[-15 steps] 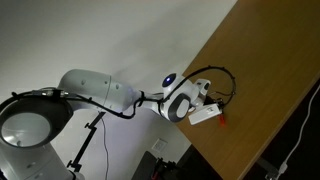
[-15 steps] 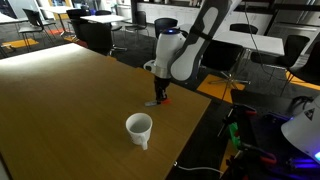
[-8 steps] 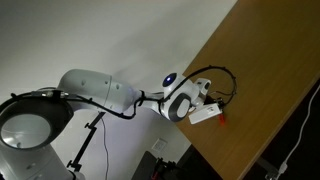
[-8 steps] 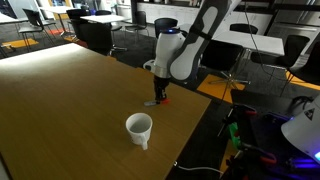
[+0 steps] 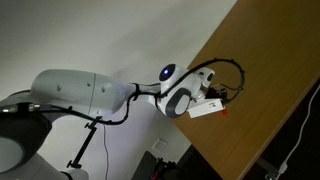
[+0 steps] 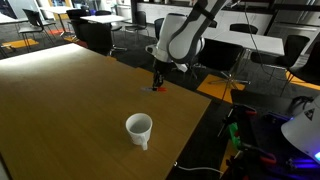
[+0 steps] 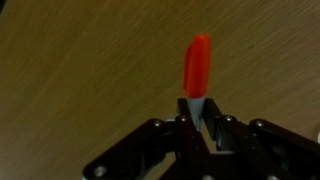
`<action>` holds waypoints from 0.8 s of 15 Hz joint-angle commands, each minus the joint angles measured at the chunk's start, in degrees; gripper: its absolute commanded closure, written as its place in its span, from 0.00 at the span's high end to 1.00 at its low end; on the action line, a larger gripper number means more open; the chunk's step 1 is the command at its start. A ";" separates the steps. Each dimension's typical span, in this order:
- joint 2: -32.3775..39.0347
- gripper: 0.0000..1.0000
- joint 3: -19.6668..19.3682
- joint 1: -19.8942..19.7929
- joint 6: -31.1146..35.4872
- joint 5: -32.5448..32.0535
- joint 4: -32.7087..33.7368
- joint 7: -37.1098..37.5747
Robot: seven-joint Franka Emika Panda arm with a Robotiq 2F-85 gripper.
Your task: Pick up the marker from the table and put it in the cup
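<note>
My gripper [image 7: 197,118] is shut on the pale end of the red-orange marker [image 7: 197,64], which sticks out past the fingertips. In an exterior view the gripper [image 6: 157,78] holds the marker [image 6: 160,88] just above the brown table [image 6: 60,110], near its far right edge. The white cup [image 6: 139,128] stands upright on the table, nearer the camera and apart from the gripper. In the exterior view from the side, the gripper [image 5: 220,98] and the marker tip [image 5: 226,110] hang by the table's edge [image 5: 270,70]. The cup is out of that view.
The table's edge runs close to the gripper, with a drop to the floor beyond it. Office chairs and desks [image 6: 290,50] stand behind. My base and cables [image 6: 300,135] sit at the right. A white wall [image 5: 100,30] lies behind the arm.
The arm has risen and swung up. The gripper has lifted with the marker, which now hangs a little above the table. The cup has not moved.
</note>
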 commanded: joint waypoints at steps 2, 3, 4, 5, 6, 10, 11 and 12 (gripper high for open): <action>-7.34 0.05 -2.91 2.28 -7.22 2.00 -0.91 4.87; -8.52 0.05 -3.78 3.52 -9.57 1.99 -0.61 6.35; -9.33 0.05 -4.62 4.85 -11.34 1.92 -0.31 7.83; -9.97 0.05 -5.20 5.94 -13.14 1.88 0.14 8.97; -10.82 0.05 -5.80 7.49 -14.50 1.77 0.24 10.63; -11.79 0.05 -5.26 11.97 -18.63 4.01 2.39 15.42; -11.50 0.05 -5.26 13.40 -19.02 4.53 3.16 17.00; -11.32 0.05 -5.24 14.71 -19.17 5.02 3.70 18.38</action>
